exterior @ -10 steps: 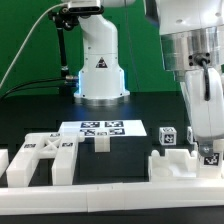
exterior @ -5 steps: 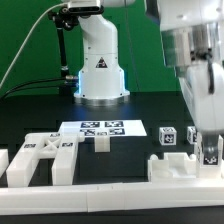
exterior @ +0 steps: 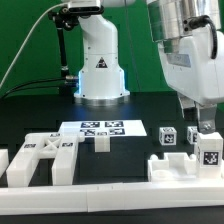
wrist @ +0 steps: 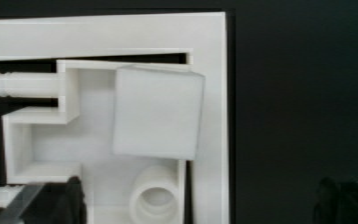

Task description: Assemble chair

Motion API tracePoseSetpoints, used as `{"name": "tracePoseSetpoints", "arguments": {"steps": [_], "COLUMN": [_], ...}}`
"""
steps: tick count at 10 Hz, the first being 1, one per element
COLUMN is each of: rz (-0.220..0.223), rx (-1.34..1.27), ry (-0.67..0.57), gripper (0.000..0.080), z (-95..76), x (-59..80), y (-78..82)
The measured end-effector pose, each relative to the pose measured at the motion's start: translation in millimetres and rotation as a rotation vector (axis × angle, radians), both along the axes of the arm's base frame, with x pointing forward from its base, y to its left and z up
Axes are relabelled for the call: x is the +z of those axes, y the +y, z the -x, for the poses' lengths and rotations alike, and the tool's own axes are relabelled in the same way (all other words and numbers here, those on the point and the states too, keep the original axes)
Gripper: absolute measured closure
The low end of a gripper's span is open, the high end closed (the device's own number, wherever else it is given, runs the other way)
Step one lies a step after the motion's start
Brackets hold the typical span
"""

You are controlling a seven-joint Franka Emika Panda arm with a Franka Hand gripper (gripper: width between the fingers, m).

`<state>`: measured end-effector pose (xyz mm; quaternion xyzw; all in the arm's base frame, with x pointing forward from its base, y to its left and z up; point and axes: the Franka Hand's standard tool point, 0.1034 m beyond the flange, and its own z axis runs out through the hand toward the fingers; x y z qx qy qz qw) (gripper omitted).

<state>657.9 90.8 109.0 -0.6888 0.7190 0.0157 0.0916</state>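
gripper [exterior: 205, 126]: blurred, opening unreadable
arm [exterior: 190, 45]: cut by the picture's edge
end chair part [exterior: 4, 166]: cut off at exterior view's left
chair panel [wrist: 149, 100]: blurred, overruns the wrist view

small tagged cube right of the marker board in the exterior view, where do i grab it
Probably its two flat upright sides, coming straight down from above. The small cube sits squarely on the black table, seemingly apart from the other parts, and its flat opposite faces suit a two-finger pinch.

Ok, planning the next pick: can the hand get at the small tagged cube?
Probably yes: the cube stands alone on the black table, nothing above it, the hand hovering nearby.
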Motion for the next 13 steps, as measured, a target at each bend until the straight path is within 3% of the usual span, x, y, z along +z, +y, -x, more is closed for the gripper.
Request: {"name": "tracePoseSetpoints", "arguments": {"steps": [4, 8, 13], "rz": [0.009, 0.062, 0.095], "rx": [0.059, 0.355, 0.694], "ry": [-0.003, -0.023, -0.065], "gripper": [0.0151, 0.0151, 0.0151], "z": [2.8, 38.9, 41.0], "x": [-2.3, -5.1, -7.1], "y": [-3.1, -55.0, -54.5]}}
